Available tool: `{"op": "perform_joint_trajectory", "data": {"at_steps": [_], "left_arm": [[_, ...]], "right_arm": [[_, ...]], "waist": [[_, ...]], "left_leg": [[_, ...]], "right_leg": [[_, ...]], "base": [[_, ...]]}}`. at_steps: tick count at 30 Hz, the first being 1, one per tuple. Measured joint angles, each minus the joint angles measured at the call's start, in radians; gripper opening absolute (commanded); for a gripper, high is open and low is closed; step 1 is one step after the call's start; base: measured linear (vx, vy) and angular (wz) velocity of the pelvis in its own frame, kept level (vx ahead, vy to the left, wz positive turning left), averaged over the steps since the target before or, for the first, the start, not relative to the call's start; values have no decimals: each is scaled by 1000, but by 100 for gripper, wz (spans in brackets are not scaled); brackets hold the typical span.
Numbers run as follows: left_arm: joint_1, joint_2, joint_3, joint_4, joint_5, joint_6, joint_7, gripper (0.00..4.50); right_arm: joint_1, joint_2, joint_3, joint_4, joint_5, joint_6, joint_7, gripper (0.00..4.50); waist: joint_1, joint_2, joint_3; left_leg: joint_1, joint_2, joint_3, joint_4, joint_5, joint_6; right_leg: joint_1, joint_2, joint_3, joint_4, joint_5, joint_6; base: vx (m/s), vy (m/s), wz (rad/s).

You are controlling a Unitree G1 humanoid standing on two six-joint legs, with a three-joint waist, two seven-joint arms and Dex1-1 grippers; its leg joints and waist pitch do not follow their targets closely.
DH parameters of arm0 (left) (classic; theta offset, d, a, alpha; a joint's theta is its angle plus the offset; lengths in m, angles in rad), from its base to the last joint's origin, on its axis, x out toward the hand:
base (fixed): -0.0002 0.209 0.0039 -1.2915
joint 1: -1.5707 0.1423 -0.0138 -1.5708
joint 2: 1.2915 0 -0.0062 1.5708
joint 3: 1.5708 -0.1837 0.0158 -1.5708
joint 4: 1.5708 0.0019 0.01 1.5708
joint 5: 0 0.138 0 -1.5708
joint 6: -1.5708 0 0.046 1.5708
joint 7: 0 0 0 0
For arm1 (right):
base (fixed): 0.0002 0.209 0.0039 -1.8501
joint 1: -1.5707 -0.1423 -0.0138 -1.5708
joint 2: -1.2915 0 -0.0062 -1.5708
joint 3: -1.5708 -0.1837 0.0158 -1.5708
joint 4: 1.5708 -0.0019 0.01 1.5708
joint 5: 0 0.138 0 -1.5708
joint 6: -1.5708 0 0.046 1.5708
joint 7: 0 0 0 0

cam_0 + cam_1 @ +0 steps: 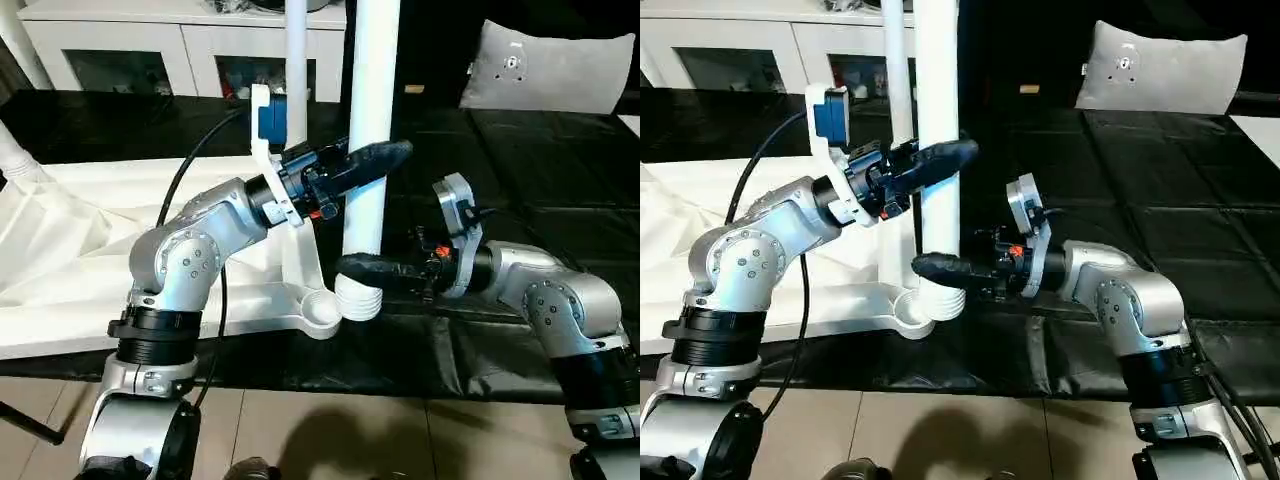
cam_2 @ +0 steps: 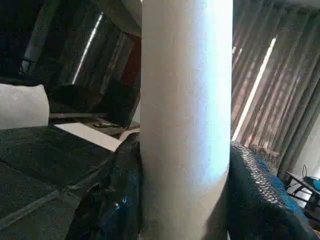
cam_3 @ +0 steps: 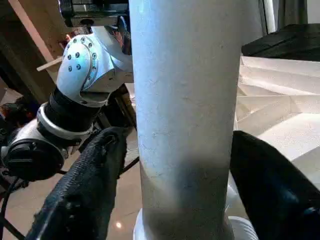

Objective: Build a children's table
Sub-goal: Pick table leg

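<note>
Left eye view, leg (image 1: pixel 368 120) upright, left gripper (image 1: pixel 372 160) clamping it, right gripper (image 1: pixel 362 268) state unclear.

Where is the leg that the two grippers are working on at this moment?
In the head views the leg stands upright at centre, above the tabletop's near corner socket, with the left gripper around it higher up and the right gripper near its base.

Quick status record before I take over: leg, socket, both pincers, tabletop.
leg: white tube leg upright, threaded end at the near corner socket, not seated inside it
left pincer: shut on the leg, higher up
right pincer: low on the leg, a finger either side, small gaps showing
tabletop: upside down, ribs up
second leg: upright behind
</note>
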Motion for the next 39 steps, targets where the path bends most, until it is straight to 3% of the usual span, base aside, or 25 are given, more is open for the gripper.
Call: {"op": "perform_joint_trajectory", "data": {"at_steps": [13, 17, 19, 21, 30, 32, 35, 39], "left_arm": [[18, 2, -10, 0, 30, -16, 9, 183], [19, 4, -8, 0, 38, -18, 22, 183], [19, 2, -6, 0, 42, -24, 35, 253], [20, -7, -8, 0, 62, -42, 61, 255], [78, -37, -47, -13, 242, -196, 216, 313], [99, -52, -97, -22, 368, -299, 312, 313], [123, -104, -138, -7, 500, -400, 450, 276], [129, -168, -128, -2, 526, -436, 557, 236]], "right_arm": [[0, 26, 20, 13, -40, -8, -48, 204], [1, 46, 20, 16, -45, -14, -67, 194], [2, 67, 19, 22, -53, -30, -83, 191], [2, 88, 19, 31, -71, -52, -124, 190], [2, 198, 8, 65, -204, -197, -374, 189], [1, 246, 2, 98, -249, -247, -460, 189], [2, 302, 3, 115, -275, -277, -536, 189], [5, 336, 21, 115, -297, -301, -576, 189]], "waist": [[5, 0, 0], [7, 0, 0], [7, 0, 0], [7, 0, 0], [5, 0, 0], [4, 0, 0], [1, 0, 0], [-6, 0, 0]], "left_leg": [[0, 0, 0, 0, 0, 0], [0, 0, 0, 0, 0, 0], [0, 0, 0, 0, 0, 0], [0, 0, 0, 0, 0, -1], [0, 0, 0, 0, 0, -2], [0, 0, 0, -1, 0, -3], [-1, 0, 0, -1, 0, -4], [-1, 1, 0, -1, 1, -4]], "right_leg": [[0, 0, 0, 0, 0, 0], [0, 0, 0, 0, 0, 0], [0, 0, 0, 0, 0, 0], [0, 0, 0, 0, 0, 0], [0, 0, 0, 0, 1, 1], [0, 0, 0, 0, 1, 1], [0, 0, 0, 0, 1, 2], [0, 0, 0, 0, 2, 2]], "base": [[0, 0, 0], [0, 0, 0], [0, 0, 0], [0, 0, 0], [0, 0, 0], [0, 0, 0], [0, 0, 0], [0, 0, 0]]}}
